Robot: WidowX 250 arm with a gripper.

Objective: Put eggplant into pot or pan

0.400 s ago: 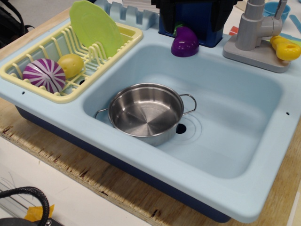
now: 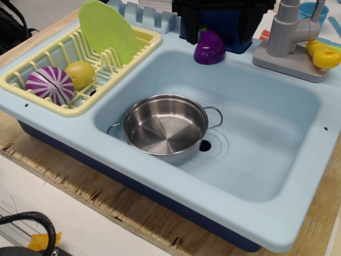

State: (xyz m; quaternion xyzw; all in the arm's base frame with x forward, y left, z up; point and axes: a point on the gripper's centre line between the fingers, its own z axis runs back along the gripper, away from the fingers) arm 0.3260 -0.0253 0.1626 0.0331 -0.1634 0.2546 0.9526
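Note:
The purple eggplant (image 2: 209, 48) with its green stem cap lies on the back rim of the light-blue sink (image 2: 266, 176). The shiny steel pot (image 2: 162, 128) with two wire loop handles stands empty in the left part of the sink basin, beside the drain hole. A black part of my gripper (image 2: 224, 12) shows at the top edge, just above and behind the eggplant. Its fingers are apart, so I can tell that it is open.
A yellow dish rack (image 2: 32, 80) at the left holds a green plate (image 2: 109, 32), a yellow lemon-like toy (image 2: 81, 73) and a purple-and-white striped ball (image 2: 50, 85). A grey faucet (image 2: 290, 37) with a yellow handle (image 2: 324, 54) stands at the back right. A dark blue box (image 2: 234, 34) sits behind the eggplant.
The black gripper part at the top edge has shifted slightly. The eggplant and the pot have not moved.

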